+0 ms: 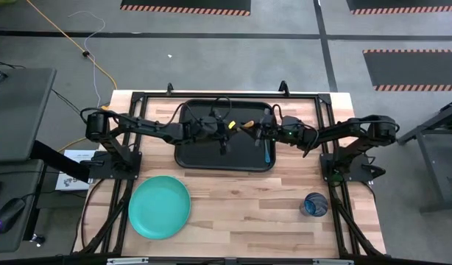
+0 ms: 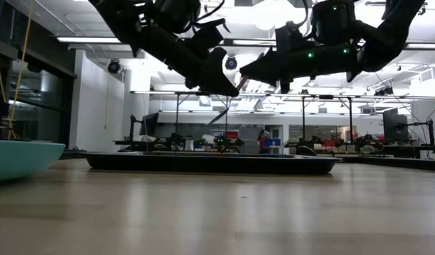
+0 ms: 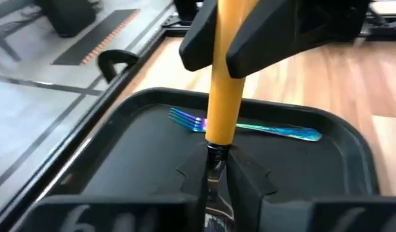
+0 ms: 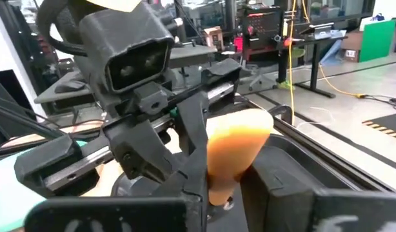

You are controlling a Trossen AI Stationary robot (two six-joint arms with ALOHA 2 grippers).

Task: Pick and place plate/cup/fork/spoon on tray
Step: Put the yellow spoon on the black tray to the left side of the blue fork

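An orange-handled spoon [image 1: 248, 124] hangs in the air over the black tray [image 1: 188, 157], between my two grippers. My left gripper [image 3: 216, 162] is shut on its metal end, and the bowl is partly hidden behind the fingers. My right gripper [image 4: 231, 187] is shut on the orange handle. An iridescent blue fork [image 3: 249, 127] lies flat in the tray's right part [image 1: 268, 149]. The turquoise plate [image 1: 160, 207] lies flat on the table at the near left. The dark-blue cup [image 1: 315, 205] stands upright at the near right. My left gripper pinches the spoon's metal neck [image 3: 215, 154], just past the orange handle's end, between its two fingers. It comes from the table's left, along the spoon. The spoon is clear of the tray. My right gripper pinches the orange handle [image 4: 238, 145] between its two fingers, coming from the table's right and facing the left gripper. The handle's broad free end sticks out past the fingers [image 3: 204, 32]. The spoon is clear of the tray.
Both arms reach in over the tray's middle [image 2: 203, 163] from either side and meet tip to tip [image 2: 239, 79]. The tray sits at the far middle of the wooden table, and black frame rails [image 1: 138, 96] run along the table's edges.
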